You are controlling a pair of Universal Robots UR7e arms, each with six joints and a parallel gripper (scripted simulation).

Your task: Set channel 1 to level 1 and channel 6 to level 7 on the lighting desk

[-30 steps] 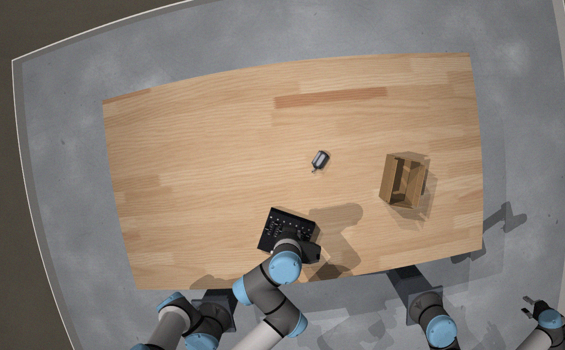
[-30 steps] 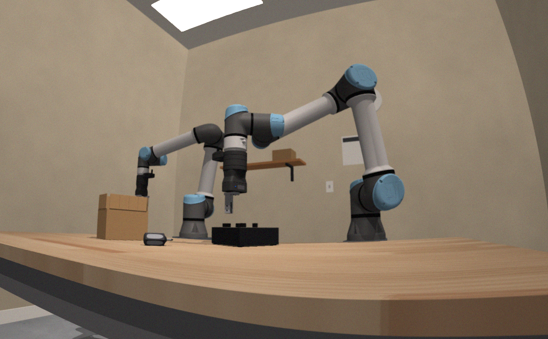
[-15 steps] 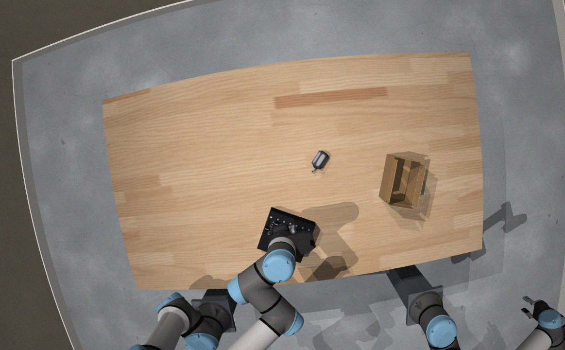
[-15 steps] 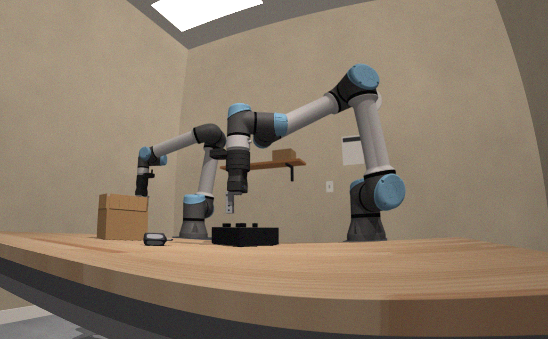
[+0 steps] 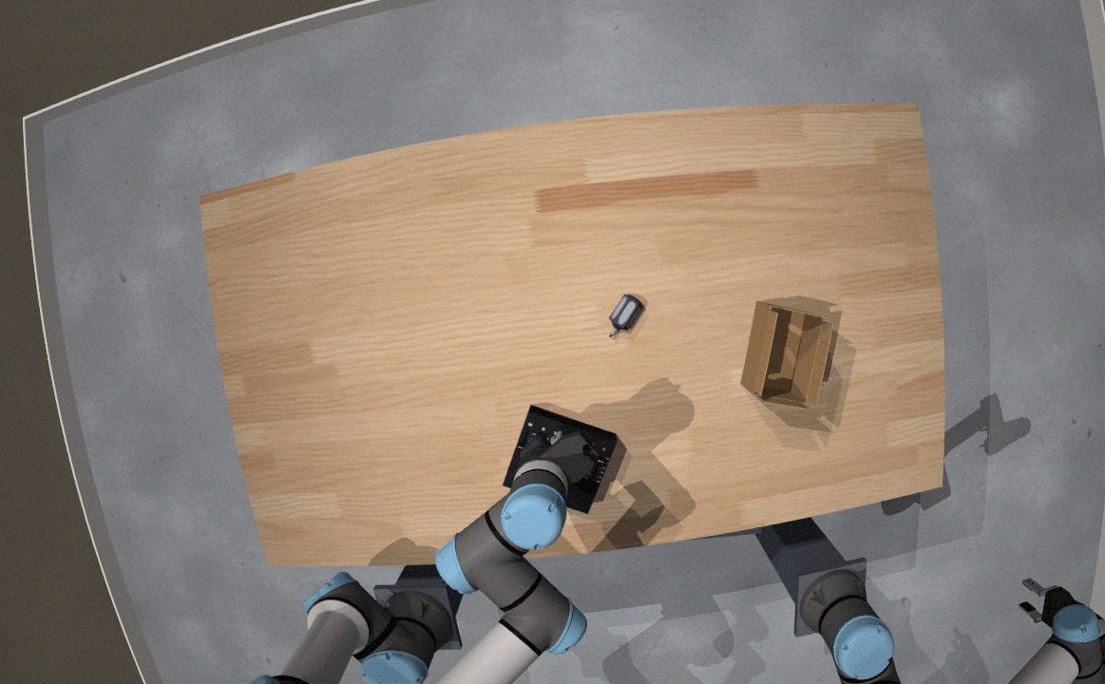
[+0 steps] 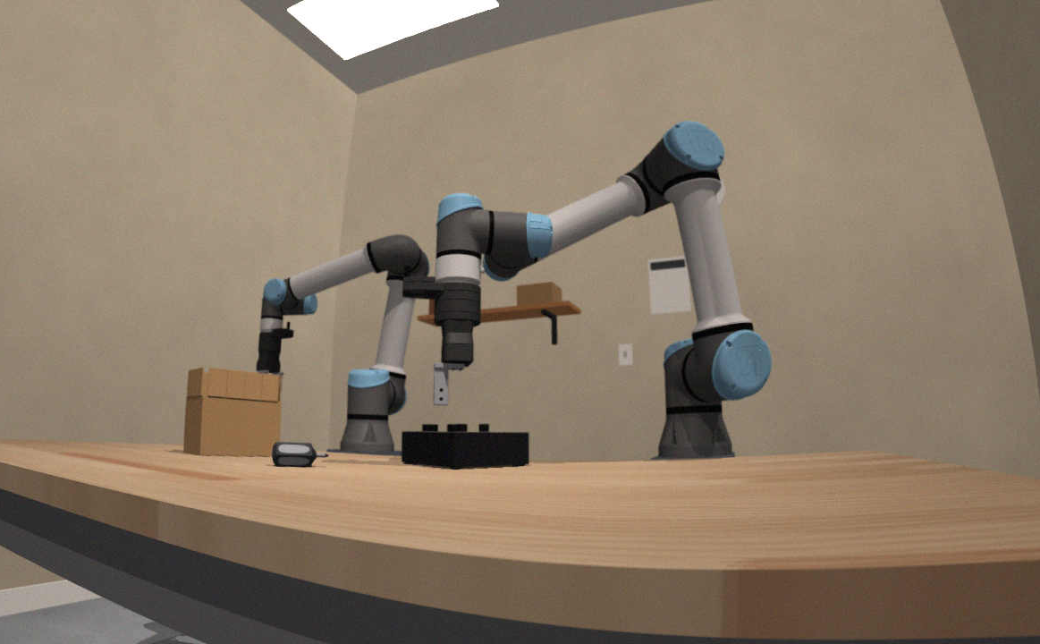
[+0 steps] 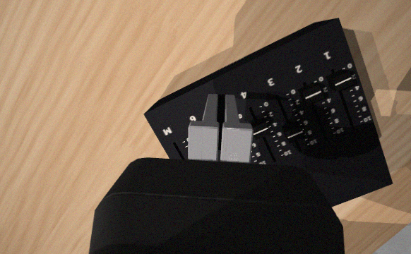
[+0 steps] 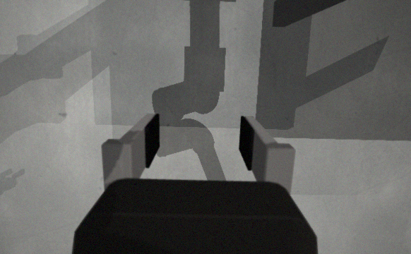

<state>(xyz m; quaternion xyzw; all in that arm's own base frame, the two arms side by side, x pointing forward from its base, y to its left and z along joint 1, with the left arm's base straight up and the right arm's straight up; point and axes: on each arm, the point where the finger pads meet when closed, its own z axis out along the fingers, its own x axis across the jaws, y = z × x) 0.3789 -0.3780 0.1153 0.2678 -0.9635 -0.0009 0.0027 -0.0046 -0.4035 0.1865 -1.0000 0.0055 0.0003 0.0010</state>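
A robotics lab or workshop: two grey-and-blue metal jointed arms [image 5: 533,515] [image 5: 864,646] [image 6: 459,240] [image 6: 395,254] at a pale wooden table [image 5: 420,340] [image 6: 587,512], at five and six o'clock from above.

Wooden table [image 5: 386,297] [image 6: 587,512] beneath desk [image 5: 602,502] [image 6: 467,450] [image 7: 350,169], screwdriver [image 5: 626,313] [image 6: 293,454], box [image 5: 757,352] [image 6: 232,424]

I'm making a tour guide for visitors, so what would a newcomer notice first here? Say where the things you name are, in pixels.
Probably the left arm's shut gripper [image 6: 441,402] [image 7: 220,97], poised above the black lighting desk [image 5: 611,442] [image 6: 459,450] [image 7: 354,159]. Next, the open cardboard box [image 5: 757,350] [image 6: 232,424] across the wooden table, then the small screwdriver [image 5: 626,313] [image 6: 294,454] lying between them.
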